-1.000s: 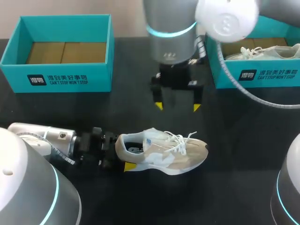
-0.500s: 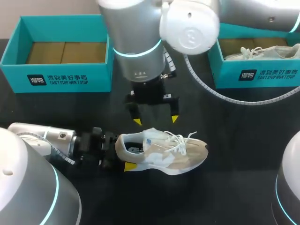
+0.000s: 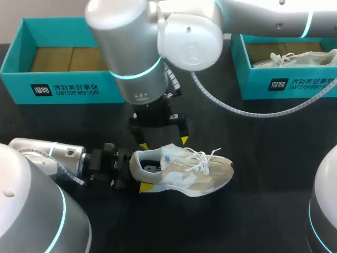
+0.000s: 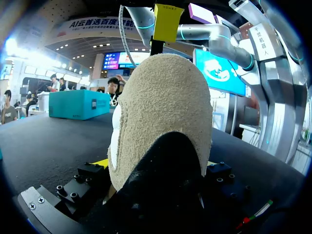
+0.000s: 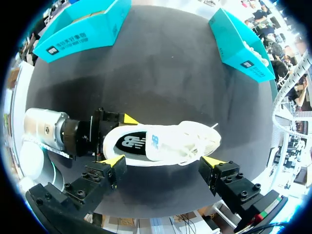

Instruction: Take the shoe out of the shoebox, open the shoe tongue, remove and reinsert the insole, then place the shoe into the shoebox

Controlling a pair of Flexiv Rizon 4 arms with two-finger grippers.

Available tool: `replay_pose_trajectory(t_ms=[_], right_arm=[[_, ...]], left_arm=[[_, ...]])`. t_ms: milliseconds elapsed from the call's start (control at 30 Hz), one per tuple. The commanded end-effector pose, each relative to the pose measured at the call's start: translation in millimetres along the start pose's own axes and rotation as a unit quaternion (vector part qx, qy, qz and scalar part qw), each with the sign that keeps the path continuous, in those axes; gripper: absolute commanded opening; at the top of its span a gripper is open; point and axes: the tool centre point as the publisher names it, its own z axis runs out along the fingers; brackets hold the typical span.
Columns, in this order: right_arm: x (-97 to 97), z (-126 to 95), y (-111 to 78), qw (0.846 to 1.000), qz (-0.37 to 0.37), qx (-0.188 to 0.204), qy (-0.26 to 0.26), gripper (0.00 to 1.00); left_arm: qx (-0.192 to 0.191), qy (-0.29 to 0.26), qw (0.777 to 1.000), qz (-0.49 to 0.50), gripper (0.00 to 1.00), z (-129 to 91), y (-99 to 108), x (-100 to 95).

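Table [image 3: 263, 158]: shoe [image 3: 184, 171] in left end effector [image 3: 136, 170]

I work over a black table [image 3: 274, 158]. Its top is matte and evenly lit from above, with a soft pale sheen near the table's middle.

A black table [image 3: 263, 158], with a second pale sneaker [image 3: 295, 59] far right.
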Motion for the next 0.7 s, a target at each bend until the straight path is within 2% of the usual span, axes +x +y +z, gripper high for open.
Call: replay_pose_trajectory(t_ms=[33, 333, 700], right_arm=[[30.4, 15.2, -8.4, 0.980, 0.140, -0.002, -0.138, 1.00], [18.1, 35.3, -17.6, 0.975, 0.176, 0.008, -0.133, 1.00], [10.0, 52.4, -15.4, 0.971, 0.198, -0.002, -0.137, 1.00]], left_arm=[[0.000, -0.001, 1.000, 0.000, 0.00, 3.2, 3.8, -0.8], [0.000, -0.001, 1.000, 0.000, 0.00, 3.2, 3.8, -0.8], [0.000, -0.001, 1.000, 0.000, 0.00, 3.2, 3.8, -0.8]])
